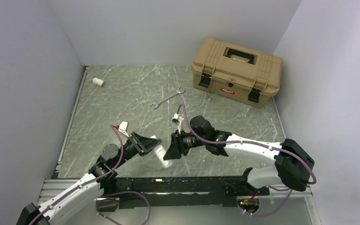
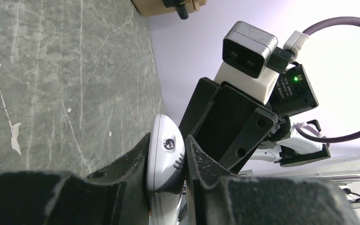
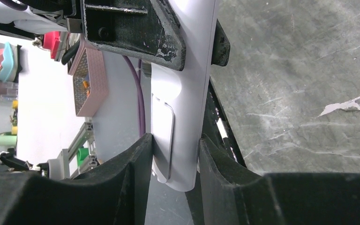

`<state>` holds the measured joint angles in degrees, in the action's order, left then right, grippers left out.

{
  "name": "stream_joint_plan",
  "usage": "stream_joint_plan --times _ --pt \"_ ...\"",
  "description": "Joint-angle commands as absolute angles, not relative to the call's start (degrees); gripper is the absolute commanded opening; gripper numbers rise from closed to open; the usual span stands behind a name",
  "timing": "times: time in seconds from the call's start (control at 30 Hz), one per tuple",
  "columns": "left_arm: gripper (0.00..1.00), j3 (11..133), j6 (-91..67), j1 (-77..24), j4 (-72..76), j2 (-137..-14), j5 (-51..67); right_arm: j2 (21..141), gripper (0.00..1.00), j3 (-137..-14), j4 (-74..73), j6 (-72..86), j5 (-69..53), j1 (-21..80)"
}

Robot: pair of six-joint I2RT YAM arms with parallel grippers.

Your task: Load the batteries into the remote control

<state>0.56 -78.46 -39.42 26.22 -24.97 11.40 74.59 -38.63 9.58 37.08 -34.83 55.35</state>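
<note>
The remote control [image 1: 162, 155] is a slim white bar held above the table between both grippers. My left gripper [image 1: 146, 142] is shut on one end; in the left wrist view the remote [image 2: 166, 154] sits clamped between the fingers of that gripper [image 2: 167, 140], with a small screw and ribs showing. My right gripper [image 1: 173, 149] is shut on the other end; in the right wrist view the remote [image 3: 183, 93] runs up from this gripper [image 3: 176, 140] to the left gripper [image 3: 136, 28], a closed cover panel on its side. The batteries are out of view.
A metal wrench [image 1: 167, 97] lies on the marble table behind the grippers. A tan toolbox [image 1: 236, 70] stands at the back right. A short white tube stub [image 1: 98, 81] lies at the back left. Walls close in on both sides.
</note>
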Motion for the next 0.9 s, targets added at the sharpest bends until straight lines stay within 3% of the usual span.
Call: stream_joint_plan --times 0.0,0.27,0.87 --pt "0.00 -1.14 -81.69 -39.85 36.21 -24.68 14.90 76.57 0.34 -41.46 14.59 36.01 -33.95 55.01" --pt "0.00 -1.32 -82.44 -39.87 39.19 -25.89 15.64 78.44 0.28 -42.24 16.07 36.28 -35.17 54.85" --pt "0.00 -1.43 -82.27 -39.90 40.90 -26.20 17.00 78.98 0.27 -46.67 11.79 33.38 -34.54 53.81"
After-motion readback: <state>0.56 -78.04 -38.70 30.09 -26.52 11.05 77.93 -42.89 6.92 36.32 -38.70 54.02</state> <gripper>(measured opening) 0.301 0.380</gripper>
